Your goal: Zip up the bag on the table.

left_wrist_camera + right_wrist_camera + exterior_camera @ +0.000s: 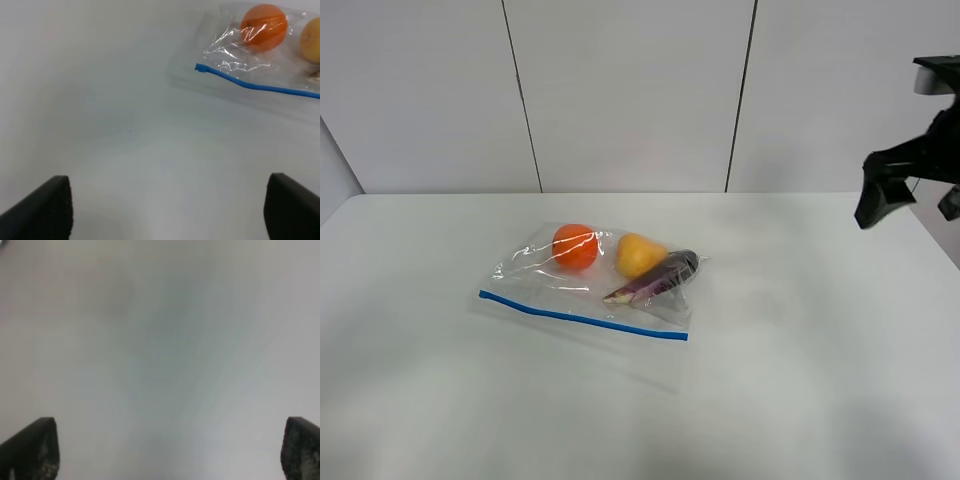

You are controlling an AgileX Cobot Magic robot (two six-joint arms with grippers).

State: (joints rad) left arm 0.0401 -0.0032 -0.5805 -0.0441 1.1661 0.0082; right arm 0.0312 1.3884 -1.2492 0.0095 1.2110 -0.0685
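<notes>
- Both sets of jaws stand wide apart with nothing between them: on my left wrist camera the left gripper (167,210) shows two dark fingertips, one at each lower corner of the picture, with bare white table (125,150) between, and the right wrist camera shows the same for the right gripper (170,450) over blank white surface.
- From the high camera I see only one arm, the right one, as a black shape (910,170) at the right edge, raised above the table's far right part and well apart from the bag. I cannot find the left arm in that view.
- Nearest me on the table lies open white surface; then comes one bag (590,275), clear and crinkly, lying flat a little left of the middle.
- One thin blue zip strip (582,316) runs along the bag's near edge. On the left wrist camera its end shows as a small blue tab, and the strip runs away from it in a slightly wavy line. I cannot tell whether it is pressed shut.
- Inside the bag I count three pieces of produce: one orange round fruit (575,246) towards the left, one yellow fruit (638,254) just beside it, and one purple aubergine (658,279) lying slantwise at the right, touching the yellow one.
- Behind the table stands a pale wall (630,90) with two dark vertical seams.
</notes>
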